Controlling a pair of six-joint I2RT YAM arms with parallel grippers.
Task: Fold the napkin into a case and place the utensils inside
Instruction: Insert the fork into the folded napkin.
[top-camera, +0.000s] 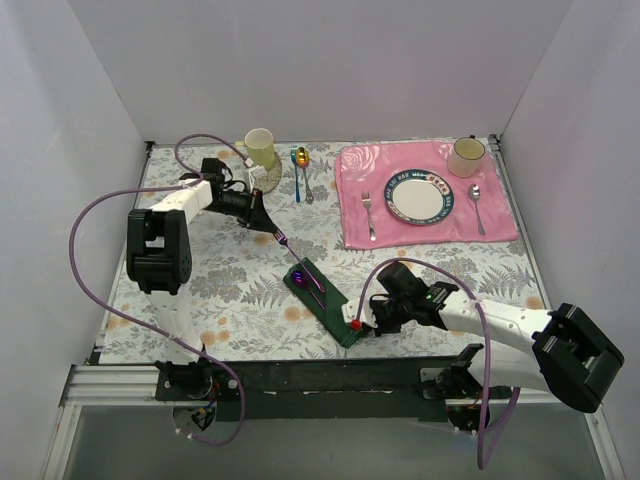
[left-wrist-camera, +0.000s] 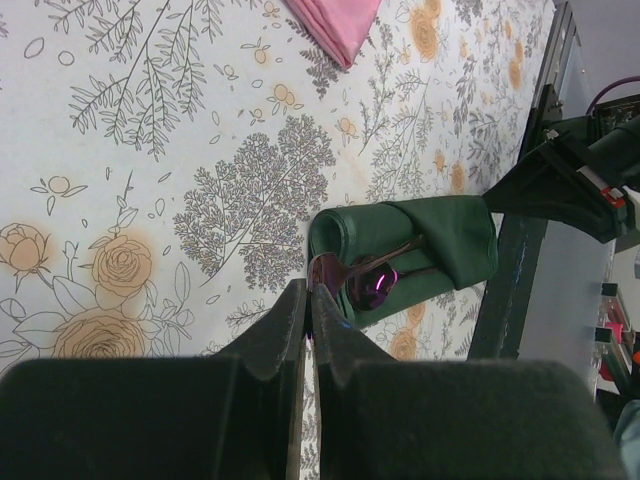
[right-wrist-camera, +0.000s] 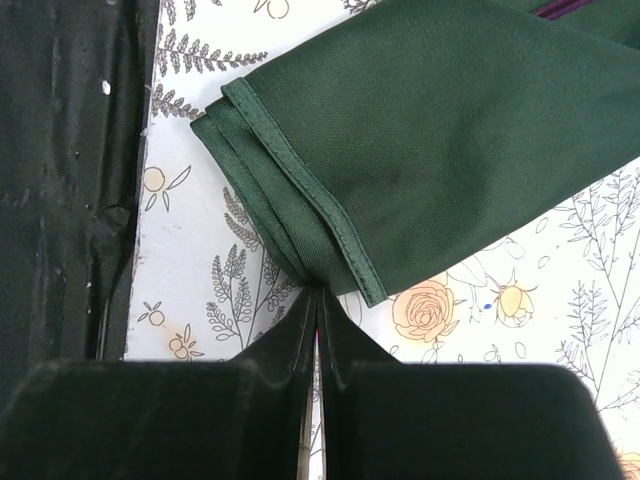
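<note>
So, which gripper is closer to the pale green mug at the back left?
Left. The left gripper is in front of the mug; the right gripper is far off, pinching the near end of the green case.

We lose the far end of the slim shiny purple metal spoon (left-wrist-camera: 378, 290) inside the folded dark green cloth case (left-wrist-camera: 440, 235). At the right wrist that case runs off the top and right edges (one purple sliver shows). From above, fork and spoon are small, but we can tell them apart.
</note>
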